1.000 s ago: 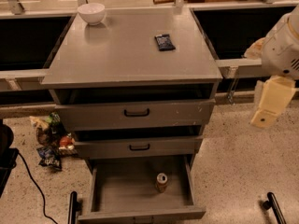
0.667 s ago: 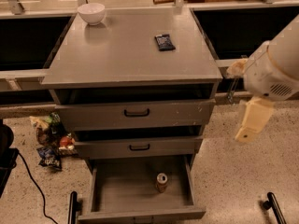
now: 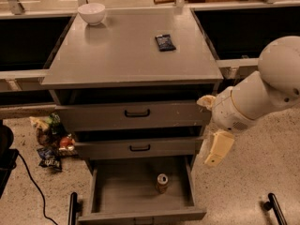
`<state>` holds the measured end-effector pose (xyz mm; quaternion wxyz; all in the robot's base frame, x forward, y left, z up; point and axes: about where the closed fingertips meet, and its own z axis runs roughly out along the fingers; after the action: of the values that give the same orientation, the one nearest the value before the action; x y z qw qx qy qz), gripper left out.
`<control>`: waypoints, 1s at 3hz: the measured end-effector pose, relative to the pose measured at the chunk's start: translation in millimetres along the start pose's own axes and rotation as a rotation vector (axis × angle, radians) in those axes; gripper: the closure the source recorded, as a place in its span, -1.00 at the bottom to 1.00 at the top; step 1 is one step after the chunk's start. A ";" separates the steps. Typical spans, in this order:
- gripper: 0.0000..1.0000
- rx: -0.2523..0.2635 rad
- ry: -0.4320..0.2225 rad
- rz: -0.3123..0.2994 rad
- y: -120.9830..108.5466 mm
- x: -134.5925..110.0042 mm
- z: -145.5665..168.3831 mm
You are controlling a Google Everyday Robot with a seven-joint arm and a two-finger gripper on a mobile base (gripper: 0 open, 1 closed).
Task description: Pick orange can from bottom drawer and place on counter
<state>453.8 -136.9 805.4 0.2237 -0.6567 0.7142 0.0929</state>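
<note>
1. Hand. The hand hangs at the end of the white arm, which enters from the right edge of the camera view. The hand sits just beside the right front corner of the cabinet, level with the middle drawer. It is outside the bottom drawer, above the speckled floor. The hand is wide open. It is apart from the can, up and to the right of it.

2. Can. The can stands upright on the grey floor of the bottom drawer, its silver top facing the camera. It is right of the drawer's centre and clear of the drawer walls.

3. Drawers. The bottom drawer is pulled out toward the camera. The middle drawer and the top drawer sit above it, each with a black handle at the centre of its front.

4. Tabletop. The tabletop is the flat grey upper surface of the cabinet. A white bowl stands near its far left corner. A dark packet lies flat toward the far right, well apart from the bowl.

5. Surroundings. Snack wrappers lie on the floor just left of the cabinet. A black cable runs across the floor below them.
</note>
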 end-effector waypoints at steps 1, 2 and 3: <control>-1.00 0.000 0.000 0.000 0.0 0.1 0.2; -1.00 0.004 0.005 0.025 -0.3 14.2 31.3; -1.00 0.021 -0.010 0.069 -0.3 45.0 88.6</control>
<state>469.9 -139.5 707.4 0.2307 -0.6290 0.7361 0.0963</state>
